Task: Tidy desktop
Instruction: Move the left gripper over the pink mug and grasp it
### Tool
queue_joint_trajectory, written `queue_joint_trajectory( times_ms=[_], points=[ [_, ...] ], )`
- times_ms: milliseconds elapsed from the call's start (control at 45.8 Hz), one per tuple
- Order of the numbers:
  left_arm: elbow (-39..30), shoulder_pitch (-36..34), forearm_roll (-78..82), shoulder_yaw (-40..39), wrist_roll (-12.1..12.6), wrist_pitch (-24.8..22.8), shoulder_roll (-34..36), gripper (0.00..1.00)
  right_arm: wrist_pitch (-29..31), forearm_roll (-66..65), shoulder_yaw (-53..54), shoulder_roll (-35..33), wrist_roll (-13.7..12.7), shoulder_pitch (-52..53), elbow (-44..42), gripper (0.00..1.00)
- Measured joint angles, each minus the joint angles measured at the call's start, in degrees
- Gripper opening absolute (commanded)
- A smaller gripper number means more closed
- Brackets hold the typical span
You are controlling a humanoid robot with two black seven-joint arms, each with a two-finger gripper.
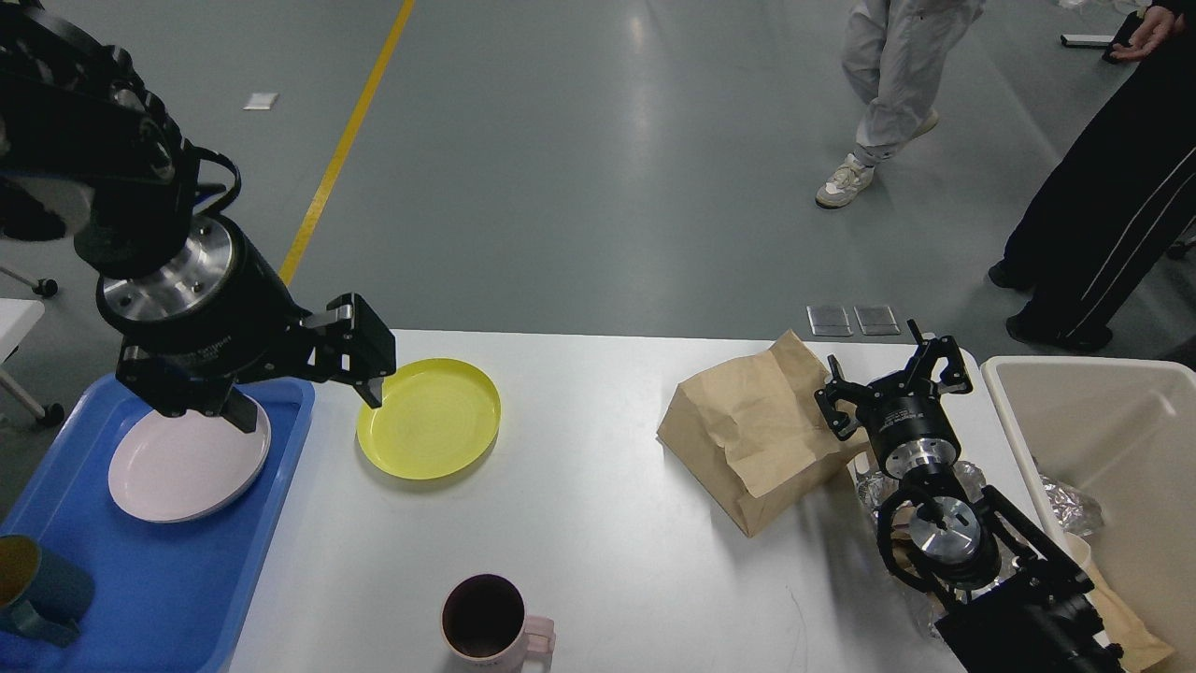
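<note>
Desktop (598, 523): long axis running 9-to-3 o'clock.
Left gripper (308, 383): spread wide, empty.
Right gripper (892, 379): spread wide, empty.

glossy grey floor (579, 168), yellow floor line (341, 150), soft ceiling-light reflections, two metal floor plates (851, 319)

White rounded-corner desktop (598, 551), smooth, matte, level, spanning the view

One head view looks forward and steeply down over the desktop (598, 523) and floor beyond.
</note>
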Motion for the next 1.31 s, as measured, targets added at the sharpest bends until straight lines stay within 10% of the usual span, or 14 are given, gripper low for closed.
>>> queue_joint_trajectory(
  times_ms=[611, 1310],
  points=[
    [11.29, 39.29, 0.69, -16.66, 7.94, 18.60, -5.99, 0.96, 0.00, 0.00, 0.00, -0.01, 0.00, 0.00, 0.05, 1.00],
    [21.20, 52.64, 2.99, -19.27, 7.59, 22.10, -9.56, 0.82, 0.00, 0.00, 0.00, 0.02, 0.00, 0.00, 0.05, 1.00]
  ],
)
